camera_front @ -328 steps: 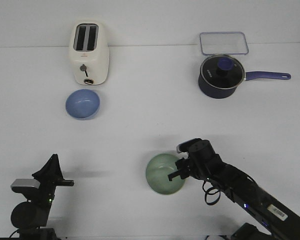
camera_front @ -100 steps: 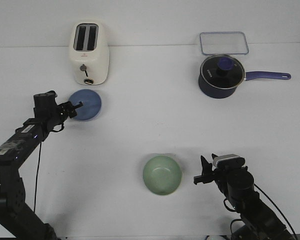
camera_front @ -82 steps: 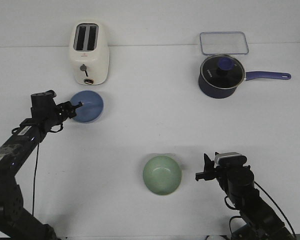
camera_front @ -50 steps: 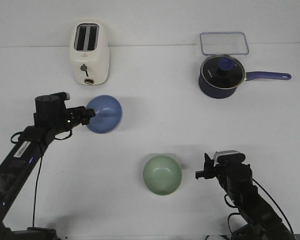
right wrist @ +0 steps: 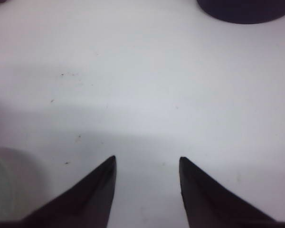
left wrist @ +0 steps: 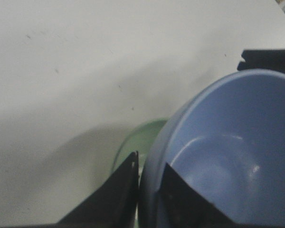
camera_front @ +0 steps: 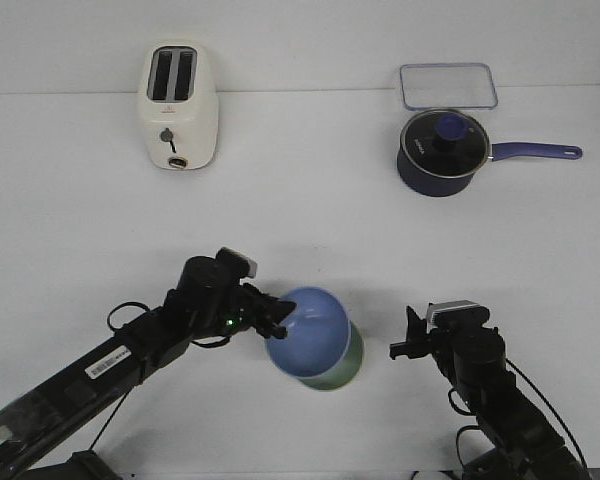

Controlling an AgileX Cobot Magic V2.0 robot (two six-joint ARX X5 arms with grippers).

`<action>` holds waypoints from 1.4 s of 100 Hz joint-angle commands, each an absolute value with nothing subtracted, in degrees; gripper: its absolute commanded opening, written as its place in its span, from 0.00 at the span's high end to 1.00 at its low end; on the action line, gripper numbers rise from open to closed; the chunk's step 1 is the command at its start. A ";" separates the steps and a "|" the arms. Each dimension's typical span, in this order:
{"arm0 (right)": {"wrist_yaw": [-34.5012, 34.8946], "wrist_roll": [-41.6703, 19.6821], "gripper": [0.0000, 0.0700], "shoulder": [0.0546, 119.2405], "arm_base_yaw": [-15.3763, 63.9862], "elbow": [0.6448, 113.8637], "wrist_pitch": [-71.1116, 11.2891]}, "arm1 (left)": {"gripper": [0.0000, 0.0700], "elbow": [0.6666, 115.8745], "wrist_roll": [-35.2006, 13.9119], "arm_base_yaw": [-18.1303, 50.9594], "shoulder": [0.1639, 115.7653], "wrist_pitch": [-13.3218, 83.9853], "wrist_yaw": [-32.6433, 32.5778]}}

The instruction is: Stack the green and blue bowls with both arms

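On the left, the left hand (camera_front: 276, 321) pinches the rim of the blue bowl (camera_front: 308, 333), carrying it tilted over the green bowl (camera_front: 349, 360), which sits on the bench (camera_front: 300, 220) near the front and is mostly covered. The step in hand appears to be the stacking itself. Next the blue bowl likely needs levelling, centring over the green one, lowering and release. To the right, the right hand (camera_front: 401, 342) waits just beside the green bowl, fingers apart and empty.
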State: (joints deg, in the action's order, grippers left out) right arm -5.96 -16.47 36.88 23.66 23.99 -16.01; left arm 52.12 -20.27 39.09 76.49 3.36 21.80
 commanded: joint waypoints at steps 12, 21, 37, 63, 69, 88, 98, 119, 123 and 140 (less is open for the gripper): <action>-5.80 -16.03 0.62 37.21 23.92 24.32 -15.44 | 0.93 52.80 -18.98 42.17 80.79 2.33 21.47; -5.80 -16.03 0.62 37.21 23.92 24.32 -15.44 | 0.63 52.80 -19.00 42.37 81.47 1.93 21.47; -5.82 -15.77 0.62 37.19 23.92 24.32 -15.44 | 0.45 52.95 -18.59 41.06 79.50 0.93 21.45; -5.72 -16.47 0.79 36.05 23.46 24.32 -14.61 | 0.93 52.95 -12.86 31.59 66.50 7.33 8.51; -4.43 -16.49 0.97 34.65 23.09 24.32 -13.65 | 0.98 52.95 -10.39 29.02 62.46 10.26 2.94; -6.37 -15.53 1.00 24.71 22.79 22.44 -10.41 | 0.98 44.82 -5.41 22.09 45.93 11.33 -6.63; -8.16 -10.74 1.00 17.26 22.79 19.88 -9.39 | 0.98 33.89 -5.32 18.87 33.91 4.12 -10.02; -18.33 -10.39 1.00 12.71 22.79 18.00 -8.25 | 0.98 20.18 -5.50 12.97 17.80 -7.07 -12.05; -18.79 -10.37 1.00 12.73 22.79 18.00 -7.97 | 0.98 20.14 -5.58 12.40 16.82 -6.52 -12.05; -18.92 -10.37 1.00 12.73 22.79 18.00 -7.66 | 0.98 20.16 -5.58 11.92 14.83 -6.52 -12.01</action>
State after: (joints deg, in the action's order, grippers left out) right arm -18.72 -10.83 12.73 22.65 18.06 -8.32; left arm 19.59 -6.48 11.86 15.22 -5.80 -11.92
